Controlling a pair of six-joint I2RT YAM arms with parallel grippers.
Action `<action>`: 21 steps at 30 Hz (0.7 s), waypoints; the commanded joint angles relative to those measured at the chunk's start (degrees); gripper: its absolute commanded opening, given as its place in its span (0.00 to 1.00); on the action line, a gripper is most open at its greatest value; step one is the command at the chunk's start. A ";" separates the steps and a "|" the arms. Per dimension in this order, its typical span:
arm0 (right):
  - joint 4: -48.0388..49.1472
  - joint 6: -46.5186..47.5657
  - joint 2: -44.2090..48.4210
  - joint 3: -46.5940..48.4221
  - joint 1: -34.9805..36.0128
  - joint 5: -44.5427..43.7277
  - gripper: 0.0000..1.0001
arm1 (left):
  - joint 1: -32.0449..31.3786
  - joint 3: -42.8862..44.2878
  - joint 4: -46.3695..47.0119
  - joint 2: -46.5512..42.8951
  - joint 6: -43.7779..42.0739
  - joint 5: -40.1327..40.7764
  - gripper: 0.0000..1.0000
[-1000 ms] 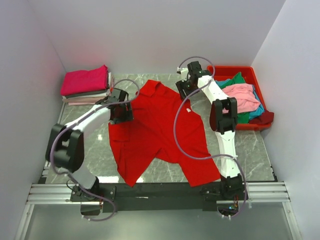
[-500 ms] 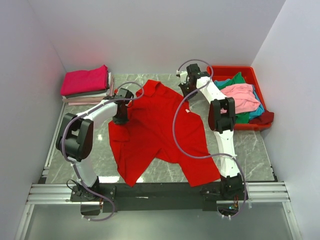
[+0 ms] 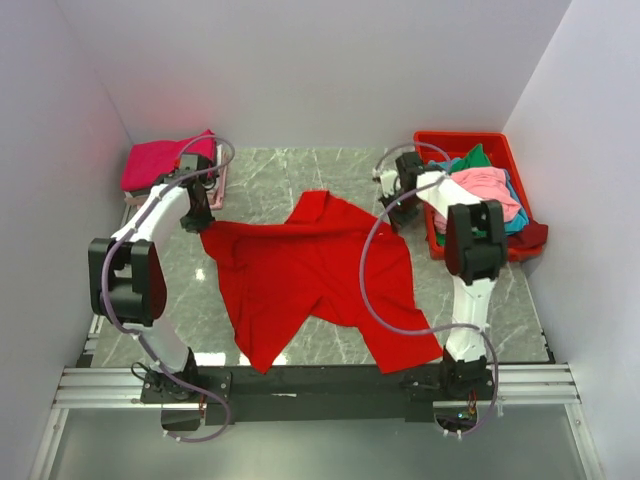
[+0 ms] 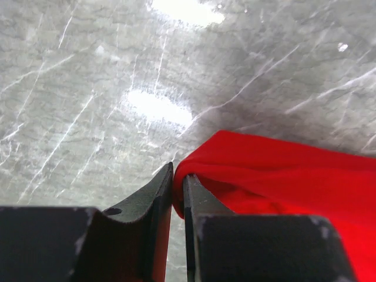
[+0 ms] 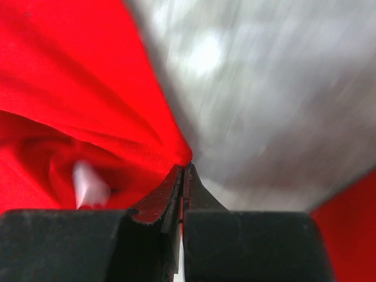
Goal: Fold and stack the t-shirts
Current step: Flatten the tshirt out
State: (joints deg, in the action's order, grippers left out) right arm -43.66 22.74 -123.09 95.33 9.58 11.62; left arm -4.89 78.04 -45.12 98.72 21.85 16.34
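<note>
**Two arms hold a red shirt stretched over a marble table**

The big red shirt [image 3: 310,270] lies spread across the middle of the grey marble table [image 3: 300,165]. Its hem trails to the near edge and its upper edge is drawn out towards both sides. The left gripper [image 3: 200,222], out near the far left corner, is clamped on one upper corner of the cloth. Its wrist camera shows the two black fingers [image 4: 150,194] pressed together with a fold of red fabric pinched at the tips (only a sliver of a gap shows below the cloth).

The right gripper [image 3: 400,212], on the far right side just beside the bin, bites the opposite corner in the same way. Its fingers [image 5: 158,202] are drawn tight on a bunched red edge, and a blurred white patch sits in the folds beneath. Between the two grips the collar points towards the far edge.

A magenta shirt [image 3: 160,163] tops a folded pile in the far left corner, just behind the left gripper. In the far right corner a red plastic bin [image 3: 460,137] holds loose shirts. A pink shirt [image 3: 485,190] lies on top, with a green one [image 3: 470,160] and a teal one [image 3: 515,222] under it.
</note>
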 commanded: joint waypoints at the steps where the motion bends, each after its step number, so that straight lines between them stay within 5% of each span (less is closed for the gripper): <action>1: 0.33 4.41 10.82 -10.84 -0.88 -0.19 0.00 | 0.67 2.90 -2.51 0.76 -2.33 0.27 0.18; 5: 0.77 8.01 19.08 -24.20 -0.97 1.39 0.00 | 0.67 4.66 -2.86 4.54 -2.60 0.28 0.23; 12: -6.43 14.95 29.91 -36.26 -0.80 10.44 0.04 | 0.67 0.19 -1.02 1.49 -3.30 -8.51 0.52; 14: -8.10 15.75 33.08 -36.36 -0.80 10.97 0.15 | 0.67 -3.32 0.03 -3.16 -2.78 -10.97 0.56; 17: -8.20 16.89 37.12 -33.90 -0.88 11.23 0.44 | 0.67 -7.18 1.70 -10.81 -1.46 -11.24 0.63; 21: -9.16 21.98 35.29 -22.95 -0.88 15.27 0.54 | 0.67 -10.27 3.37 -19.16 0.65 -10.18 0.67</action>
State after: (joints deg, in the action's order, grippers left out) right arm -52.73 39.40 -88.09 63.94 8.99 22.44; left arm -4.36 68.71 -45.08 86.37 20.71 7.11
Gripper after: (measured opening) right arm 0.532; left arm 0.666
